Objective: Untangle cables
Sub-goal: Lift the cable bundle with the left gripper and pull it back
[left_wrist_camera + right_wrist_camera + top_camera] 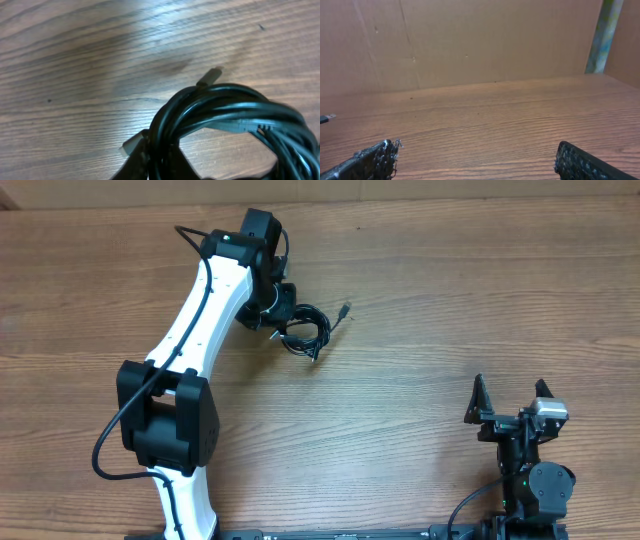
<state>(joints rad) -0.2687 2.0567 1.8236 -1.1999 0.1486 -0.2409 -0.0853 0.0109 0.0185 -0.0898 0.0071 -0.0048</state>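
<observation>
Cables (pixel 306 332), bunched, sit clamped between my left jaws to lift the tangle; right jaws stand apart, empty.

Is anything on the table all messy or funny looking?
Yes. The cables are bunched in one tangled loop, pinched by the left gripper, with a plug end poking out sideways. Nothing else looks odd.
</observation>
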